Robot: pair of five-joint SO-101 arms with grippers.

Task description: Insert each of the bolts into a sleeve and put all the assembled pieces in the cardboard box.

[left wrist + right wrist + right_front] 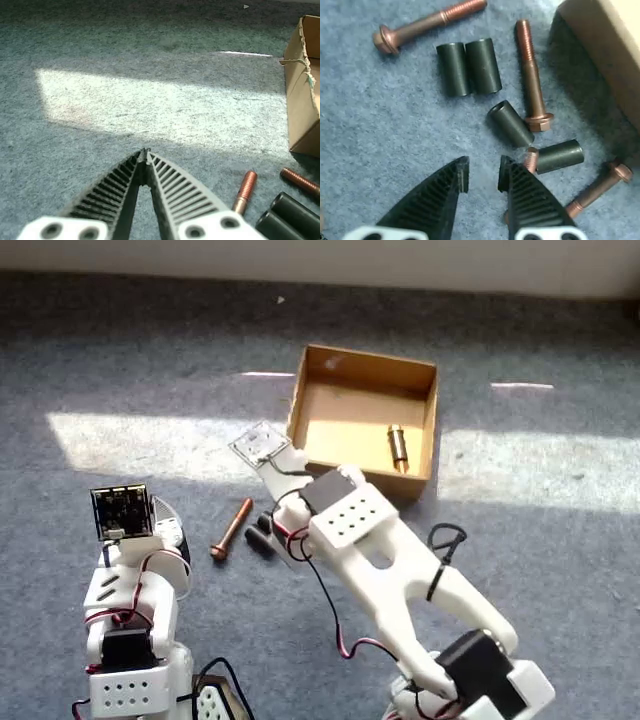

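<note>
Left tool [144, 152] pressed together, tips meeting, nothing between, above bare grey surface [150, 100]. Right tool [483, 172] spread slightly, holding nothing, over cluster of loose parts just beside cardboard box [345, 420]. Two sleeves [469, 67] side by side, touching. Third sleeve [510, 122] tilted, near head of bolt [530, 75]. Second bolt [232, 528] lies toward left arm. Bolt in a sleeve inside box.

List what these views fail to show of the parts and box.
- High view: the right arm covers most loose bolts and sleeves beside the cardboard box.
- High view: the piece inside is a bolt in a sleeve, the bolt's middle hidden.
- Left wrist view: box cut by the edge, inside hidden.
</note>
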